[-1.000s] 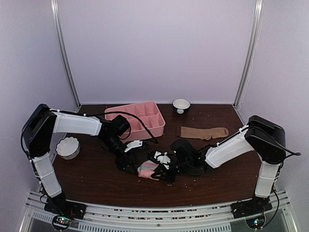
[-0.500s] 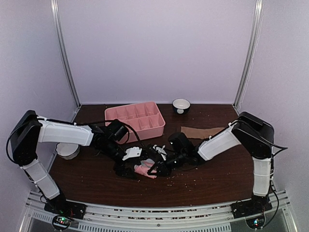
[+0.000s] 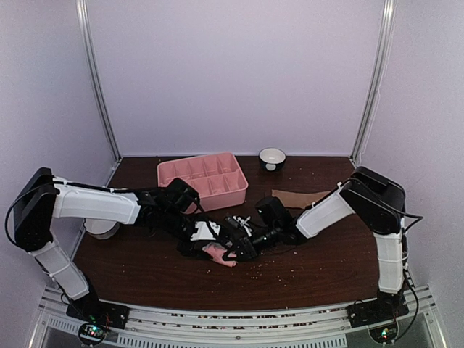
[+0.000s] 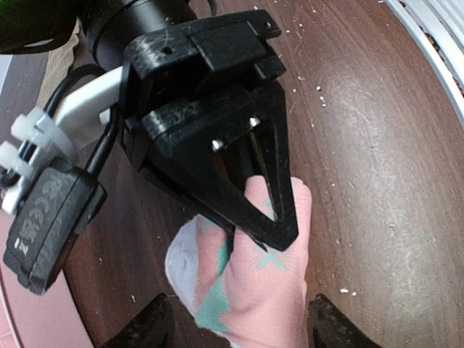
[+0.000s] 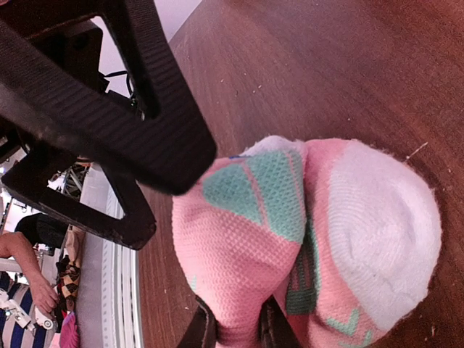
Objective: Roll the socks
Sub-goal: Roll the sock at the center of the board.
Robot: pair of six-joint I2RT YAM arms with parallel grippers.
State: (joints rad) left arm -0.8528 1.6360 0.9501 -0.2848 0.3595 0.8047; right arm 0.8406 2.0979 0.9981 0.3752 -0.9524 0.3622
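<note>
Pink sock (image 3: pixel 220 254) is sitting bunched, half-rolled, front-middle on the table (image 3: pixel 326 254). Right gripper (image 5: pixel 230 330) is pinching it tight while left gripper (image 4: pixel 235 330) is straddling it, jaws wide. Tan sock (image 3: pixel 301 196) is lying flat behind, not yet rolled.

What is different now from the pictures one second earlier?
The right arm swung back and leftward, now hiding part of the tan sock; the left arm lowered over the white bowl. The right gripper still pinches the pink sock, which barely shifted. The tray and dark bowl stayed.
</note>
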